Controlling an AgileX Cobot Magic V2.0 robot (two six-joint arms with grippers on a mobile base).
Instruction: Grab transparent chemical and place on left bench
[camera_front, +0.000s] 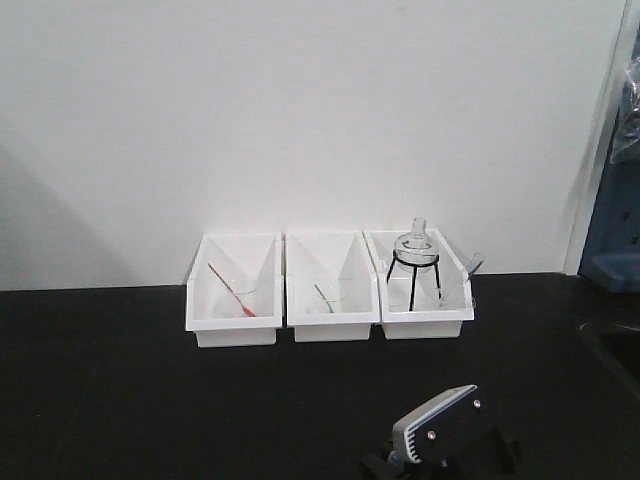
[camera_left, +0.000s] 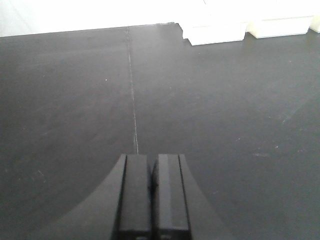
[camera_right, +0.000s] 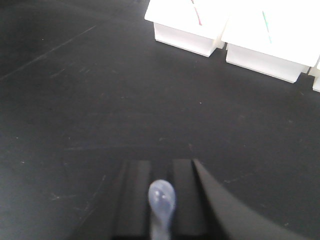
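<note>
The transparent chemical (camera_right: 162, 197), a clear pipette, stands with its rounded bulb sticking up between the black fingers of my right gripper (camera_right: 161, 165), which is shut on it. The stem below the bulb is partly in view. That gripper hangs over the matte black left bench (camera_front: 120, 380), in front of the white bins; its wrist (camera_front: 437, 425) shows at the bottom of the front view. My left gripper (camera_left: 152, 157) is shut with nothing in it, over bare benchtop (camera_left: 75, 100) near a thin seam.
Three white bins stand against the white wall: the left bin (camera_front: 233, 325) with a red pipette (camera_front: 232, 292), the middle bin (camera_front: 331, 325) with a green one (camera_front: 325, 298), the right bin (camera_front: 425, 322) with a glass flask on a black tripod (camera_front: 415, 250).
</note>
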